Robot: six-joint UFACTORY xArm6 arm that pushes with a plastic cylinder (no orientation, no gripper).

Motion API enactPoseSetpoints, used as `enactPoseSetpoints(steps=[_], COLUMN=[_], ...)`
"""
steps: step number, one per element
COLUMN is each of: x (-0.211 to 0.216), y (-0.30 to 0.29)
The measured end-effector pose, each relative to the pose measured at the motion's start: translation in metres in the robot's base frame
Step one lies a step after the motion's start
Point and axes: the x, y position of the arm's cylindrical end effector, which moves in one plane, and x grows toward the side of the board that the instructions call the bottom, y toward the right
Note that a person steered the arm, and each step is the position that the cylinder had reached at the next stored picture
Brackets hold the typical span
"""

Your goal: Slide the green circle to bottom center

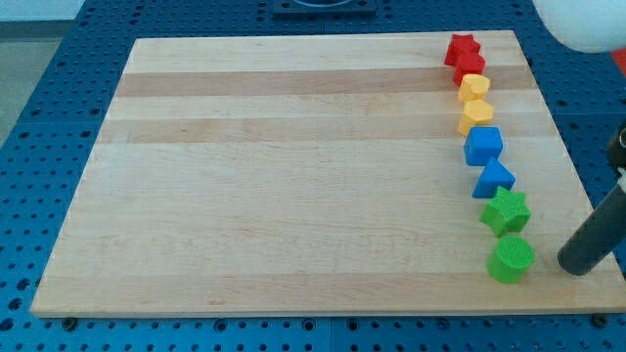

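Green circle (511,260) sits just left of my tip (577,266), apart, no pincer fitted

The rod (599,235) runs out past the view's right edge, so its upper length is cut off. In front of the red star (462,47), a second red block (470,68) is partly covered, its shape unclear.
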Motion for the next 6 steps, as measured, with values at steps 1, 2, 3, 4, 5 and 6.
enactPoseSetpoints(steps=[1,2,3,4,5,6], x=[0.000,0.000,0.000,0.000,0.000,0.000], y=[0.000,0.000,-0.006,-0.017,-0.028,-0.041])
